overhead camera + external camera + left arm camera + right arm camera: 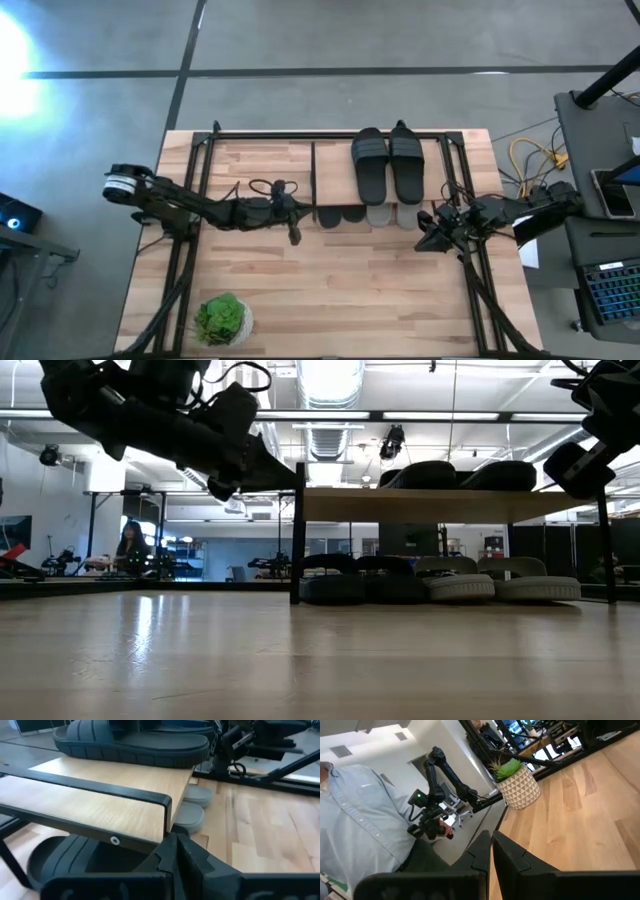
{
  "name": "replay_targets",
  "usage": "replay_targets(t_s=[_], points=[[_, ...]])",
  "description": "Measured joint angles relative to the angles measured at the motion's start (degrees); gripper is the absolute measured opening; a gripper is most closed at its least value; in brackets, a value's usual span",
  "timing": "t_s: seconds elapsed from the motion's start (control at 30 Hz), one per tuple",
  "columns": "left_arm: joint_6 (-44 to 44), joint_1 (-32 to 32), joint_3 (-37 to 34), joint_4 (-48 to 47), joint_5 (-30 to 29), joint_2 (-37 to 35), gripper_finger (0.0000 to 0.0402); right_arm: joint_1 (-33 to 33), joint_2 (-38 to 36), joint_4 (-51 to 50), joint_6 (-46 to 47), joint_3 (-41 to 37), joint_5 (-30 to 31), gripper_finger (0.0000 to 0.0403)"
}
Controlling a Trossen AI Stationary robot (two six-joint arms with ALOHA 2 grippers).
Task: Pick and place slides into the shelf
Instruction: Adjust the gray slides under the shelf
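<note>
The shelf (260,165) stands across the far half of the table, and its wooden top board (95,795) is edged with black frame. One black pair of slides (387,165) lies on the top board. Under the board, a dark pair (350,582) and a light grey pair (500,582) rest on the tabletop. My left gripper (294,236) is shut and hovers just off the shelf's near edge, beside the dark pair (65,860). My right gripper (422,243) is shut and hovers off the shelf's right near corner. It holds nothing.
A green potted plant (222,320) in a white patterned pot stands near the table's near left corner. Bare wood (350,290) lies between the shelf and the near edge. A person in a light blue shirt (365,815) shows beyond the table. Cables and a laptop (610,290) sit off to the right.
</note>
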Motion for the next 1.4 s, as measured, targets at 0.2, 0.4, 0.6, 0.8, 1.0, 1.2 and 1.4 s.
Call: replay_targets(t_s=[0.2, 0.4, 0.6, 0.8, 1.0, 1.2, 1.4], points=[[0.17, 0.50, -0.02, -2.80, 0.04, -0.75, 0.0000, 0.00, 0.02, 0.00, -0.04, 0.00, 0.00, 0.0013], [0.17, 1.59, -0.07, -3.03, 0.13, -0.60, 0.0000, 0.00, 0.02, 0.03, -0.01, 0.00, 0.00, 0.0013], [0.49, 2.74, -0.13, -3.28, -0.08, -0.72, 0.0000, 0.00, 0.02, 0.73, 0.97, 0.00, 0.00, 0.0013], [0.09, 1.25, -0.17, -7.40, 5.17, -2.51, 0.0000, 0.23, 0.02, 0.73, 6.52, 0.00, -3.44, 0.0013], [0.43, -5.31, -0.22, -13.32, 6.53, -6.59, 0.0000, 3.39, 0.32, 7.71, 9.05, 0.00, -5.82, 0.0013], [-3.45, -8.26, -0.22, -12.02, 6.03, -10.21, 0.0000, 4.53, 2.85, 14.23, 9.66, 0.02, 4.23, 0.0013], [-18.26, -8.26, -0.17, -3.48, 6.35, -11.66, 0.0000, 5.75, 6.80, 27.90, 12.26, 3.29, 4.45, 0.0012]])
